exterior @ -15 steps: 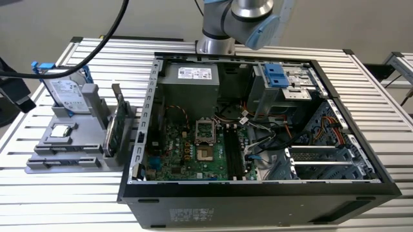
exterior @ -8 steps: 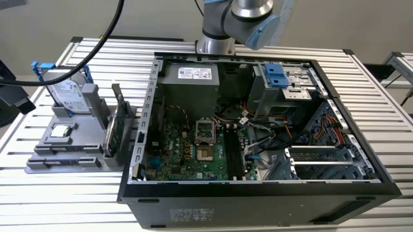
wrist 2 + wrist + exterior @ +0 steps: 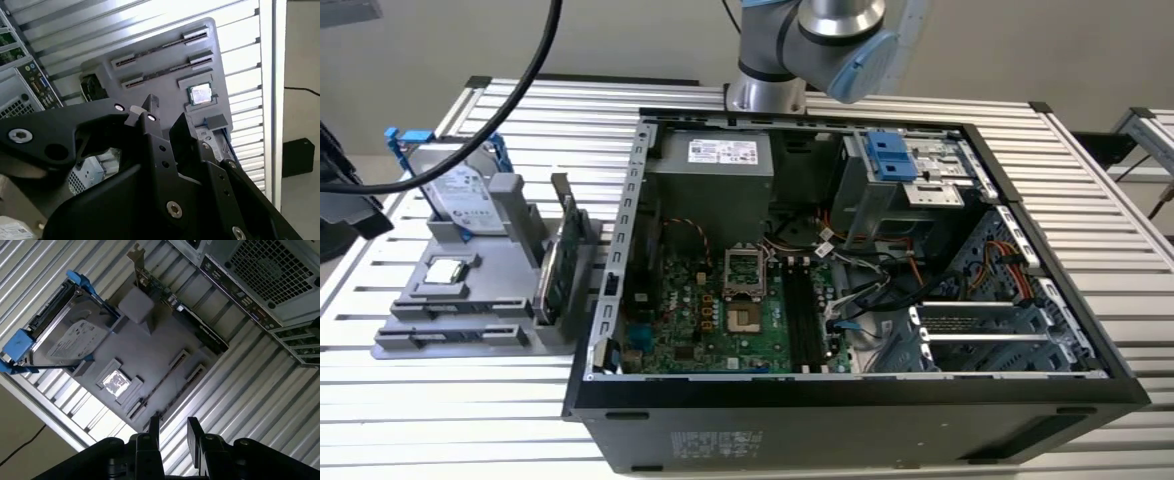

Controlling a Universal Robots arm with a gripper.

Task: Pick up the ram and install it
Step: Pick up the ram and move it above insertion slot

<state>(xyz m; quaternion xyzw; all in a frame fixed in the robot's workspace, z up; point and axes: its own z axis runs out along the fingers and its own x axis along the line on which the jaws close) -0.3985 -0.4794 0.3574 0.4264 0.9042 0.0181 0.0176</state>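
The ram is a pair of narrow dark sticks standing on edge in the grey holder, in the two long low slots along its front. In the first wrist view the ram looks like two dark strips below the bracketed card. My gripper hangs well above the holder, apart from everything, open with nothing between its fingers. The second wrist view has the gripper over the holder. The motherboard's long memory slots lie bare inside the case.
The open computer case sits mid-table with cables and a drive cage inside. The holder also carries a hard drive in a blue frame and a square silver processor. Slatted table surrounds both. The arm rises behind the case.
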